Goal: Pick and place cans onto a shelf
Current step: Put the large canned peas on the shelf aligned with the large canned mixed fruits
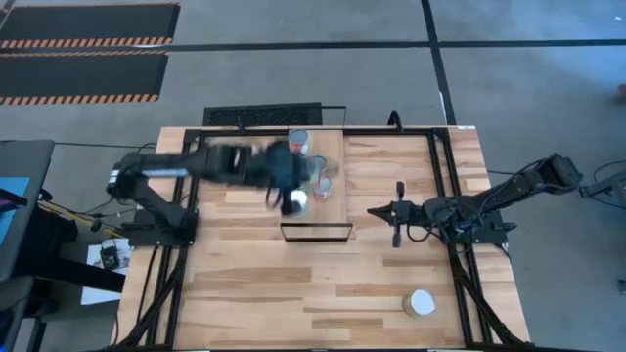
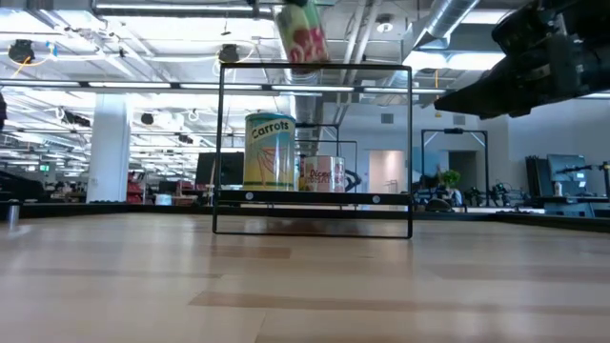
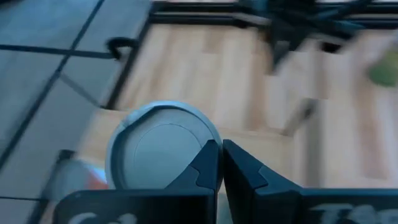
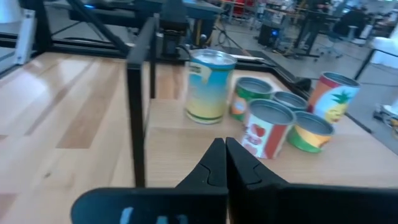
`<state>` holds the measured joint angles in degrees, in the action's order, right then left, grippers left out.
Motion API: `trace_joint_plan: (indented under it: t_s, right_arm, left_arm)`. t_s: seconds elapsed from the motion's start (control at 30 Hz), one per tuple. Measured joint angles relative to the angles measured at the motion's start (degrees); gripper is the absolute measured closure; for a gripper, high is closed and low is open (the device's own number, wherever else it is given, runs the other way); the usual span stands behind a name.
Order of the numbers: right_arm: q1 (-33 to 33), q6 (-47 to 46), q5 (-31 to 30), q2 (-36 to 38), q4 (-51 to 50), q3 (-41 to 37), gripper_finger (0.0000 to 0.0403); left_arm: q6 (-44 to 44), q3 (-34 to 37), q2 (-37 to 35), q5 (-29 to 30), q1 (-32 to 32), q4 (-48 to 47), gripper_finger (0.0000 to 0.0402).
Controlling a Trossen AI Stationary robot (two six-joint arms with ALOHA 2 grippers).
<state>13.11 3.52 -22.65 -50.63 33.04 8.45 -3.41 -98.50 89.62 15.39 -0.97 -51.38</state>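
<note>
Overhead, the left gripper (image 1: 296, 200) hangs above the shelf (image 1: 337, 210), a narrow light-wood plank in a thin black frame at the middle of the table (image 1: 254, 284). It reaches in from the left, and its arm is smeared with motion. A white-topped can (image 1: 297, 199) shows right at its tip, but I cannot tell whether the fingers are pinching it; in the left wrist view the two dark fingers (image 3: 208, 168) sit almost touching beside that pale round lid (image 3: 163, 146). From table height a red-labelled can (image 2: 300, 33) hangs tilted above the frame's top bar, with a yellow Carrots tin (image 2: 270, 151) and a shorter tin (image 2: 326, 173) standing on the plank below. The right wrist view shows that cluster clearly: the tall yellow tin (image 4: 210, 87), a tomato-labelled one (image 4: 266, 129), a pineapple one (image 4: 333, 96). The right gripper (image 1: 398, 213) waits beside the shelf, fingers pressed together. One white-lidded can (image 1: 422, 303) sits alone near the table's front right.
</note>
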Motion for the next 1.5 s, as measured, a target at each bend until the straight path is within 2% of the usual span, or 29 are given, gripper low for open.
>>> trace_joint_plan:
  t_s: [0.27, 0.37, 0.47, 0.67, 0.87, 1.27, 1.5]
  right_arm:
    - [-6.37, 1.49, 0.03, 0.0, 0.69, 0.01, 0.0398]
    - [-9.02, 1.98, 0.72, 0.0, 0.9, 0.04, 0.0398]
    - [-11.47, 2.22, 2.62, 0.0, 0.87, 0.04, 0.0398]
    - [-14.88, 4.58, 5.41, 0.0, 0.9, 0.04, 0.0398]
    - [-17.31, 5.56, 8.13, 0.0, 1.12, 0.04, 0.0398]
    - [-17.79, 5.89, 9.39, -0.02, 1.48, 0.04, 0.0398]
    - [-17.71, 5.95, 9.42, -0.02, 1.69, 0.04, 0.0398]
  left_arm:
    - [14.63, -9.9, 7.62, -13.92, 19.36, 0.06, 0.0401]
    - [16.95, -12.87, 11.88, -17.7, 23.9, -0.32, 0.0401]
    - [18.87, -15.34, 16.58, -18.68, 26.5, -1.19, 0.0401]
    - [20.18, -19.72, 25.08, -19.02, 28.64, -1.92, 0.0401]
    - [20.35, -23.69, 32.15, -16.63, 28.87, -1.97, 0.0401]
    - [18.2, -24.04, 37.3, -16.08, 29.11, -3.5, 0.0401]
    - [16.46, -24.04, 37.73, -16.23, 29.14, -2.77, 0.0401]
